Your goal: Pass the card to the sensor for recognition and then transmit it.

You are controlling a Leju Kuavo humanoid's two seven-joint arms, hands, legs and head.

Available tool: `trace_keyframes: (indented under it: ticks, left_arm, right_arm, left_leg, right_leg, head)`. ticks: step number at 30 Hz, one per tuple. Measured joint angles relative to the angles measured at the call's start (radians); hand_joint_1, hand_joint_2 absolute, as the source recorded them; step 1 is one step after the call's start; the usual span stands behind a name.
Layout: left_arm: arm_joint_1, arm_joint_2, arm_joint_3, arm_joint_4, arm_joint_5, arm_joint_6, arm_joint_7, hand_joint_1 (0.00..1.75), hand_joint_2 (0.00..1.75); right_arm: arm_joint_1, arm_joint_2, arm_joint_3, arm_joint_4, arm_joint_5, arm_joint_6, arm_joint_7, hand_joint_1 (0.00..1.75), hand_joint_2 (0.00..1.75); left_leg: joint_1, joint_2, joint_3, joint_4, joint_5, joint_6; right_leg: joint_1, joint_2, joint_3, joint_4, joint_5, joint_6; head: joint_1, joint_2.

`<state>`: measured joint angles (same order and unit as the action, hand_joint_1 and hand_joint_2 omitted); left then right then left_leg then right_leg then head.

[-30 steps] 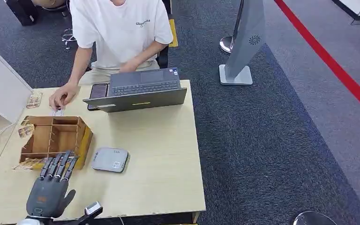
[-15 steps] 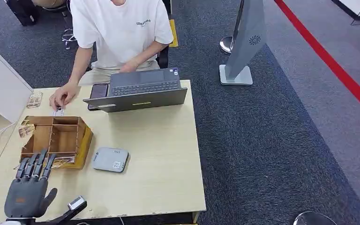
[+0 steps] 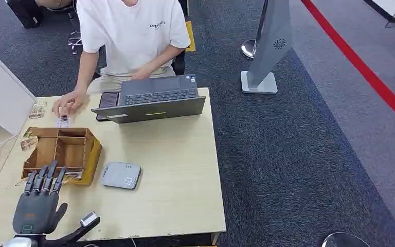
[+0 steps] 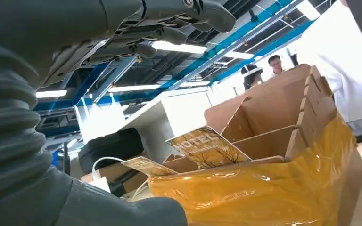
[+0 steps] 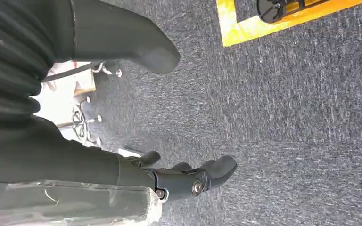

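Note:
My left hand (image 3: 37, 205) hovers over the table's front left corner, fingers spread and holding nothing, fingertips just short of the wooden card box (image 3: 88, 149). Printed cards (image 3: 70, 177) lie at the box's front edge. In the left wrist view the hand (image 4: 99, 28) is above and beside the box (image 4: 273, 108), where two yellow cards (image 4: 206, 146) lean out over its film-wrapped front. The grey card sensor (image 3: 121, 175) lies flat to the right of the box. My right hand (image 5: 94, 162) hangs over carpet, fingers loosely apart and holding nothing.
A person in a white shirt (image 3: 131, 33) sits across the table behind an open laptop (image 3: 151, 100), one hand (image 3: 68, 104) resting by a small card (image 3: 63, 122). A phone (image 3: 108, 99) lies beside the laptop. A white case (image 3: 0, 92) stands at the left. A grey stand (image 3: 267, 46) is on the carpet.
My left hand shifted a little left along the box's front, then edged slightly back. The person's hand shifted a little on the table.

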<state>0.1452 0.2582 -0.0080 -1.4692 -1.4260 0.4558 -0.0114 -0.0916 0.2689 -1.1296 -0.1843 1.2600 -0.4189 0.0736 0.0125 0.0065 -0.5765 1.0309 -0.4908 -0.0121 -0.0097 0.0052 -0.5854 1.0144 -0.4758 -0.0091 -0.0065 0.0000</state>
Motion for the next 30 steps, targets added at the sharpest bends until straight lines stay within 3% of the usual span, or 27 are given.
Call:
trace_keyframes:
  ticks: [16, 30]
  left_arm:
    - [-0.079, -0.012, 0.089, 0.153, 0.015, 0.087, -0.008, 0.00, 1.75]
    - [-0.083, -0.026, 0.101, 0.189, 0.009, 0.095, -0.020, 0.00, 1.75]
  right_arm:
    - [0.000, 0.000, 0.027, 0.000, 0.010, 0.004, 0.008, 0.00, 1.75]
    - [0.001, 0.000, 0.037, 0.000, 0.011, 0.004, 0.010, 0.00, 1.75]
  left_leg:
    - [0.000, 0.000, 0.000, 0.000, 0.000, -0.001]
    - [0.000, 0.000, 0.000, 0.000, 0.000, -0.001]
  right_leg:
    - [0.000, 0.000, 0.000, 0.000, 0.000, 0.000]
    - [0.000, 0.000, 0.000, 0.000, 0.000, 0.000]
  head:
    - [0.000, 0.000]
    - [0.000, 0.000]
